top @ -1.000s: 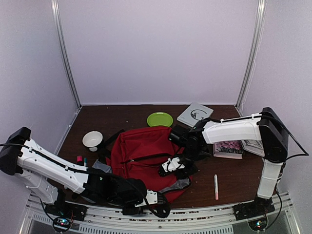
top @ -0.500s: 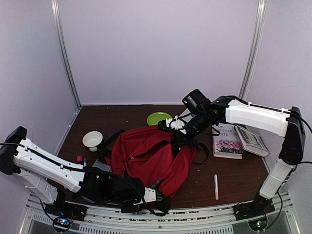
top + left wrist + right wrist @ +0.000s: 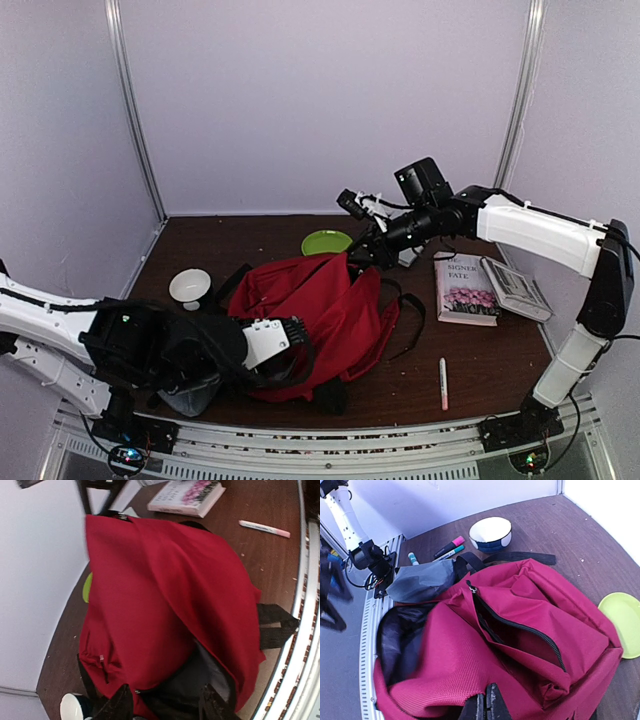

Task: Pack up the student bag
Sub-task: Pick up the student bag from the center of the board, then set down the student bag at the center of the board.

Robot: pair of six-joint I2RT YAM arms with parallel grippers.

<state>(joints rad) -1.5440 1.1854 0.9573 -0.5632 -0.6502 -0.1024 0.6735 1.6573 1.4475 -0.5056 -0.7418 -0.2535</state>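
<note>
Pinching only the far edge of the student bag [image 3: 320, 310], the closed right gripper [image 3: 485, 702] could slip (fabric sags heavily); the near left gripper [image 3: 165, 707] gapes, holding nothing.

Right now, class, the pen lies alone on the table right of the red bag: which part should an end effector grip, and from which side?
Mid-barrel, coming straight down from above. The pen lies flat on the table, its long axis running from the near edge towards the book, with bare wood along both sides, so fingers closing left-to-right across the thin barrel probably fit best.
</note>
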